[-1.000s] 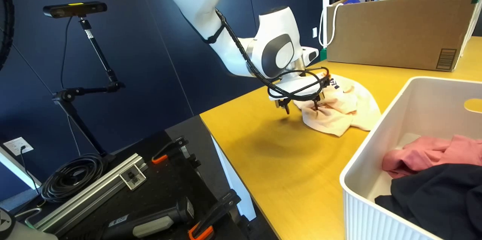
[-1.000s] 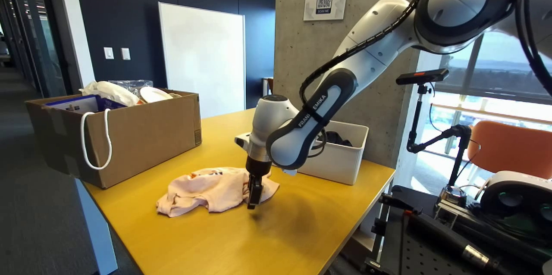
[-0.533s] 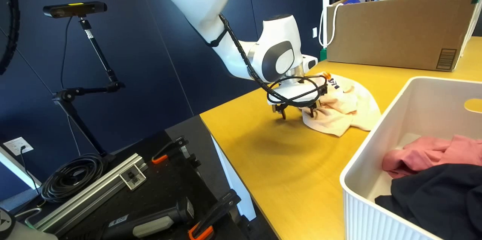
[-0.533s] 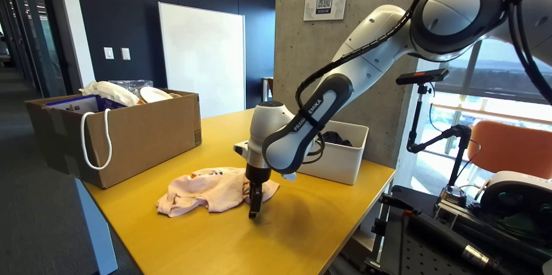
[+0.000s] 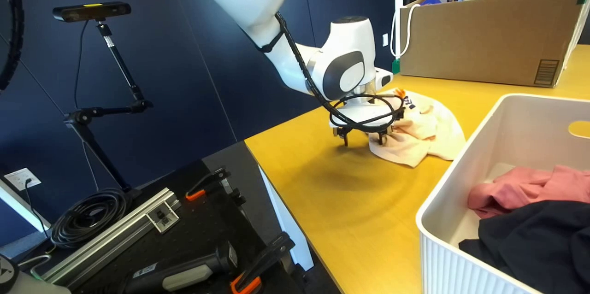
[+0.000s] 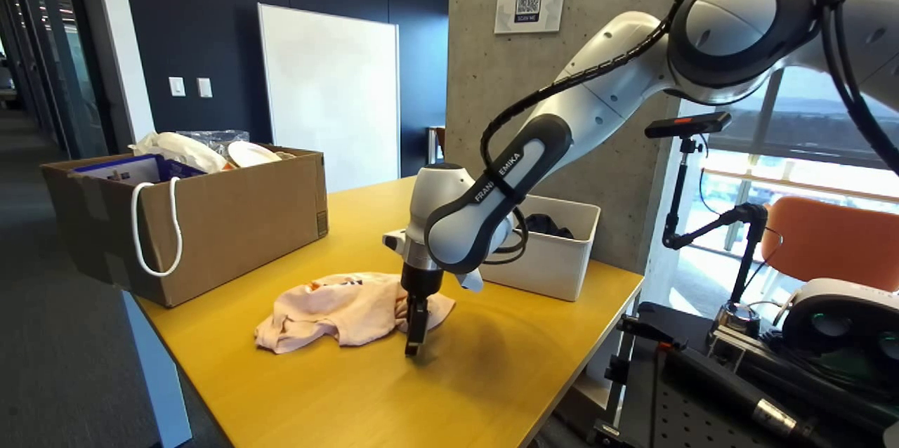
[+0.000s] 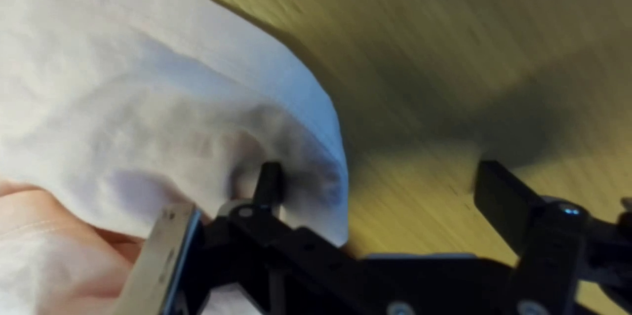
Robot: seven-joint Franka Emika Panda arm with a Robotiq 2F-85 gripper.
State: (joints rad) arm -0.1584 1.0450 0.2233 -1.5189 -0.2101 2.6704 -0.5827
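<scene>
One broad yellow worktop [image 5: 364, 211] stretched beneath the scene in both exterior views. A white robot arm [image 6: 604, 91] reached over it, bent at the joints, its wrist turned down toward the surface. A brown cardboard box [image 6: 239, 223] stood on the worktop, well apart from the arm's lower end, with white items [image 6: 184, 151] showing above the rim. An off-white bin [image 5: 454, 275] with ribbed sides occupied another part of the same surface. The peach garment [image 6: 337, 311] lay crumpled on the worktop, apart from both containers, one rounded edge seen close up in the wrist view. A dark cloth [image 5: 534, 243] and a pink cloth [image 5: 530, 188] were bunched together inside the bin. The hand [image 7: 378, 167] pointed down at the garment's rounded edge, its fingers [image 7: 270, 184] spread well apart. One fingertip stood over the pale fabric just inside that edge, the opposite one over the worktop's wood grain, so that the edge ran between them; whether either tip touched what lay below could not be told. Dark lettering [image 5: 410, 102], too small to read, marked the garment beside a touch of orange.
</scene>
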